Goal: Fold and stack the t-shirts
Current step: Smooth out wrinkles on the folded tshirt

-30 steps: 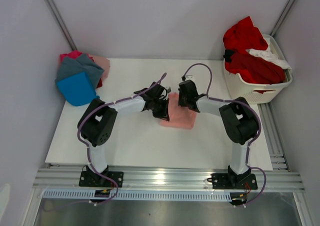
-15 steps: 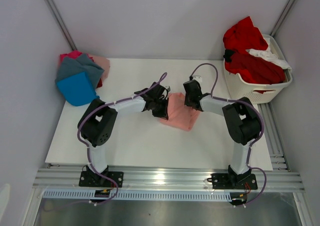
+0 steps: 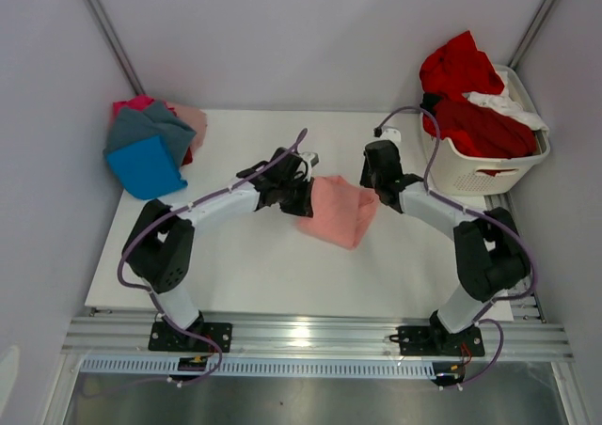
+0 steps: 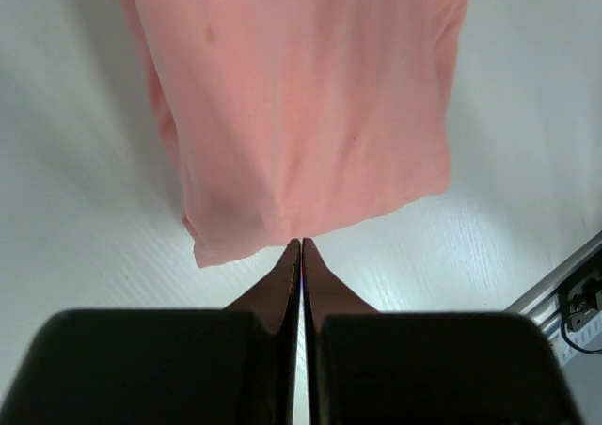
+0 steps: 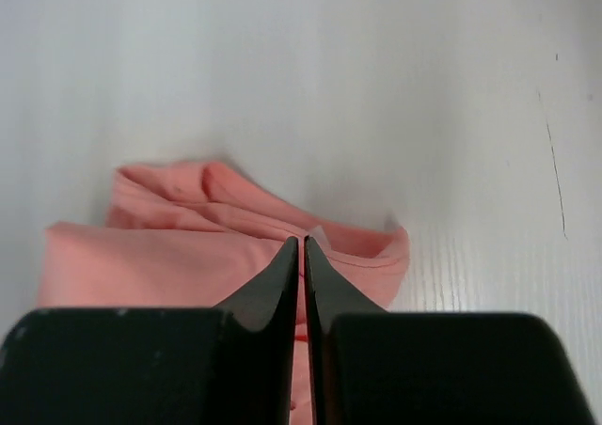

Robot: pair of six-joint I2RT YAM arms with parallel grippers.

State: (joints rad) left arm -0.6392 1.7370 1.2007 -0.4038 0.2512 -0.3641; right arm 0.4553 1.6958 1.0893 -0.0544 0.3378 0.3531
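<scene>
The salmon-pink t-shirt (image 3: 339, 211) sits mid-table, loose below both grippers. My left gripper (image 3: 299, 197) is shut at the shirt's left edge. In the left wrist view its fingertips (image 4: 301, 243) meet at the hem of the t-shirt (image 4: 301, 105), and creases run toward them. My right gripper (image 3: 376, 188) is at the shirt's right end. Its jaws (image 5: 301, 241) show only a hairline slit and hover empty above the edge of the t-shirt (image 5: 169, 256).
Folded t-shirts are piled at the table's far left: blue (image 3: 143, 166), grey (image 3: 150, 129), magenta and pale pink beneath. A white laundry basket (image 3: 470, 176) at the far right holds red shirts (image 3: 470, 96) and a white one (image 3: 499, 102). Bare table (image 3: 254, 265) lies in front.
Both grippers have moved toward the far side, and the right has swung right toward the basket. The salmon-pink shirt has spread wider between them. A hairline slit has appeared between the right jaws.
</scene>
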